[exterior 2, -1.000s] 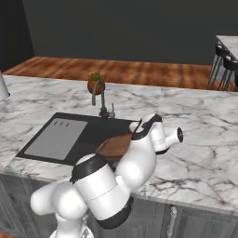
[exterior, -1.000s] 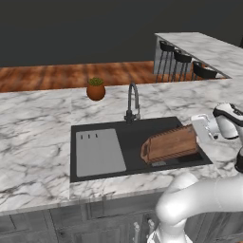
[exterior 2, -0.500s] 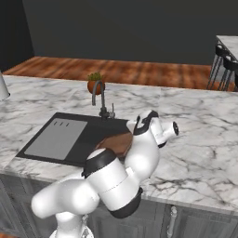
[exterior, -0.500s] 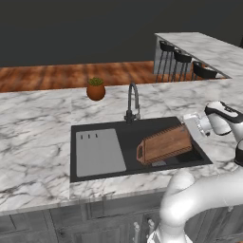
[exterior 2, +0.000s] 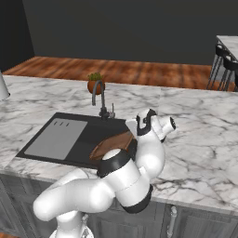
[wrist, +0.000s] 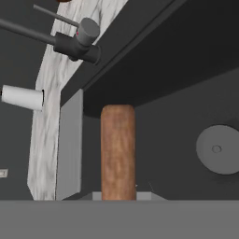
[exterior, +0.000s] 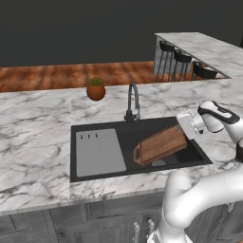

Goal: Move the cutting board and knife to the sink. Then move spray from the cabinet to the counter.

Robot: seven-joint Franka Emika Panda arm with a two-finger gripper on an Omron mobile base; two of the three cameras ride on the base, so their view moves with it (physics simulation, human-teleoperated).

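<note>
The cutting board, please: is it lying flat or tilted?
Tilted: the cutting board stands on edge inside the sink, leaning, not flat.

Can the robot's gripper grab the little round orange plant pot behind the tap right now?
Probably not: the gripper is shut on the reddish-brown wooden cutting board over the sink, so it isn't free for the plant pot.

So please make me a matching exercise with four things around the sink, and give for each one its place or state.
1. cutting board
2. potted plant
3. faucet
4. bar stools

a. stand at the far island
b. rises from the back rim of the sink
c. tilted on edge inside the basin
d. on the counter behind the sink

Pairs: 1-c, 2-d, 3-b, 4-a
</note>
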